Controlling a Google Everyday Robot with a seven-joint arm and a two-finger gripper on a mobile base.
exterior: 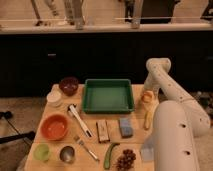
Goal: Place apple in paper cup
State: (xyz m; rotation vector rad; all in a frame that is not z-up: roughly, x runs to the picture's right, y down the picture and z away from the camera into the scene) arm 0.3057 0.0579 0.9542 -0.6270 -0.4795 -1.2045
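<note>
Where the wooden table [114,119] meets the white arm [165,80] at its right edge, we record the apple [146,98]: orange-yellow, resting on the table top just right of the green tray [107,96]. Gripper [148,91]: lowered directly over the apple, jaws spread wide, nothing lifted in them. Whether they touch the fruit we cannot tell. Paper cup [54,98]: cream, upright, at the table's left side, well apart from the apple, with the tray between the two. Maroon bowl [68,85]: just behind the paper cup, at the far left corner. Orange bowl [54,126]: nearer us than the paper cup, on the same side. Light green cup [41,151] and small metal cup [67,153]: side by side at the front left. White-handled utensil [79,120]: lying slantwise between the orange bowl and the tray. Fork [86,147], brown bar [102,131] and blue sponge [125,126]: in front of the tray. Green vegetable [110,155] and dark grape cluster [126,160]: at the front edge. Long yellow item [148,119]: just in front of the apple, partly beside the arm's broad near segment.
</note>
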